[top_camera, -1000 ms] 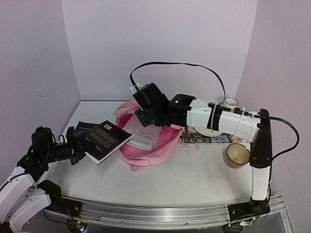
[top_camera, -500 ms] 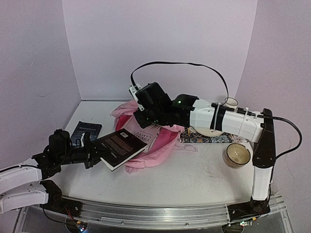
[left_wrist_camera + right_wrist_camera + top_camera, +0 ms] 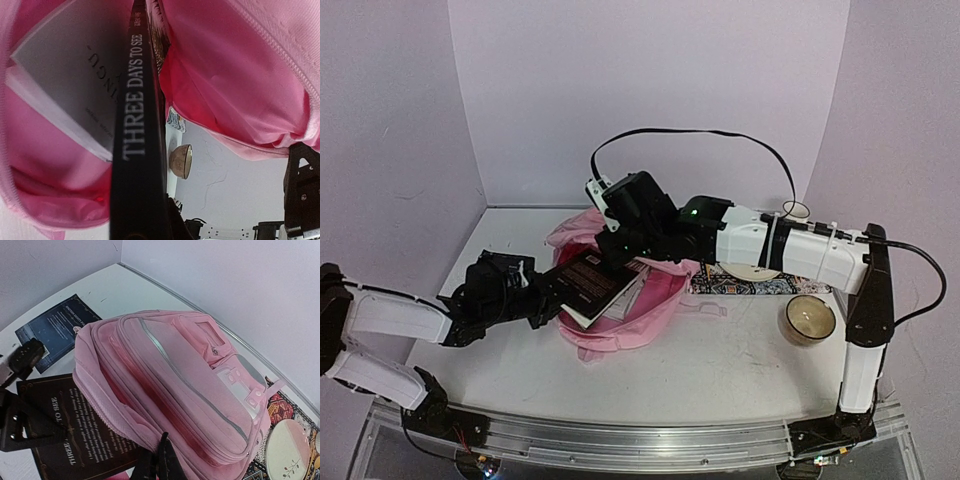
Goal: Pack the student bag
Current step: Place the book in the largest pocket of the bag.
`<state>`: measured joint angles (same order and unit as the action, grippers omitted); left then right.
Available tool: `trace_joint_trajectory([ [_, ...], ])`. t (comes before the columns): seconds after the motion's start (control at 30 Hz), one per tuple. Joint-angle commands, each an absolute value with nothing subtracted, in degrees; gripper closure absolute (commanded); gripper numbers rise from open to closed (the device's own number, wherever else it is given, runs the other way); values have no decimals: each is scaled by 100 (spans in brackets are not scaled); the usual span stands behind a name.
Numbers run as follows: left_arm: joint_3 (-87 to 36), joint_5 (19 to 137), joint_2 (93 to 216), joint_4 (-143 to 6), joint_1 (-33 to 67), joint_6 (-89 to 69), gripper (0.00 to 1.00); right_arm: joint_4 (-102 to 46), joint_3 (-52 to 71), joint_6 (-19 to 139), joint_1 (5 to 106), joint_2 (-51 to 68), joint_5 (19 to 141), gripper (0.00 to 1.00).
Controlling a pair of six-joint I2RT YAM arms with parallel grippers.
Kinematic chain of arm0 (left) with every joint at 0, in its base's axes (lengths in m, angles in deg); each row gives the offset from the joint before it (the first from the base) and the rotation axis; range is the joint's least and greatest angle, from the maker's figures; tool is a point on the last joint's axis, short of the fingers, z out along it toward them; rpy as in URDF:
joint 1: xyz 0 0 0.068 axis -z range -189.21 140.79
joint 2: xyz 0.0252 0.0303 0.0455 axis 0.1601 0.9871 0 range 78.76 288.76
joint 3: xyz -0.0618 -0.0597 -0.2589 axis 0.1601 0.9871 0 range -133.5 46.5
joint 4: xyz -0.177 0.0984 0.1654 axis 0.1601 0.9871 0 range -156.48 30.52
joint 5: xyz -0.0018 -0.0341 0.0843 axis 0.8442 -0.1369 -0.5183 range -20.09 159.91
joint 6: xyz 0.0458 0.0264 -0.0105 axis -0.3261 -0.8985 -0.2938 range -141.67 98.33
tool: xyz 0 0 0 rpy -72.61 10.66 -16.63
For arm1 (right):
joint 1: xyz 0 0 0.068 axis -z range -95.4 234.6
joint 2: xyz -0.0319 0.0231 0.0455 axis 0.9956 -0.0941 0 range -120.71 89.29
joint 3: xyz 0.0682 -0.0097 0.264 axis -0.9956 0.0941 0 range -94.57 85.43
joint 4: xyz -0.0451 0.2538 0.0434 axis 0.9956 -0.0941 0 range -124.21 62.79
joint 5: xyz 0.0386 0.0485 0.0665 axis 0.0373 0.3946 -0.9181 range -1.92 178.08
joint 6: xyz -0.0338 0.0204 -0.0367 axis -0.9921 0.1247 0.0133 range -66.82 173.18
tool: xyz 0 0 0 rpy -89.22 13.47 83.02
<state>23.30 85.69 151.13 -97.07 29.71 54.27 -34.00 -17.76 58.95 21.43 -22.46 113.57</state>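
Left gripper (image 3: pixel 542 302) pinches black book (image 3: pixel 592 285); its far end, ahead of my fingers, sits inside bag (image 3: pixel 660 298) beside 1 white book (image 3: pixel 70 85). Right gripper (image 3: pixel 617 243) pinches the bag's rim.

On the bench (image 3: pixel 720 370): one pink backpack (image 3: pixel 655 300) and three books, namely a black book (image 3: pixel 592 285), a white book (image 3: pixel 65 80) and a dark blue book (image 3: pixel 55 327). Also counted are one bowl (image 3: pixel 810 318), one plate (image 3: pixel 287 450) and one patterned mat (image 3: pixel 765 287). Two robot arms reach in, a left arm (image 3: pixel 395 315) and a right arm (image 3: pixel 805 255).
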Motion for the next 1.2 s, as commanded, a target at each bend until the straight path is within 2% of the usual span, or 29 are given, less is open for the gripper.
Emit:
trace_joint_trajectory([
  [0.0,1552,7791,15689,-10794,3277,5316,95,-2765,-1869,6033,2068,-1664,11282,100],
  [0.37,569,6730,17144,-10943,3530,5608,95,-2610,-1794,6092,2057,-1635,11279,100],
  [0.47,237,6698,17507,-10957,3548,5572,91,-2606,-1816,6085,2059,-1656,11271,100],
  [0.7,63,6444,17971,-10946,3623,5572,55,-2606,-1842,6076,2055,-1712,11373,100],
  [0.87,154,6486,18025,-10882,3623,5511,43,-2606,-1788,6043,2057,-1745,11522,100],
  [1.07,360,6316,17615,-10288,3640,5511,18,-2611,-1734,6070,2056,-1724,11654,100],
  [1.17,367,6139,17326,-9706,3677,5437,15,-2606,-1702,6100,2054,-1716,11647,100],
])
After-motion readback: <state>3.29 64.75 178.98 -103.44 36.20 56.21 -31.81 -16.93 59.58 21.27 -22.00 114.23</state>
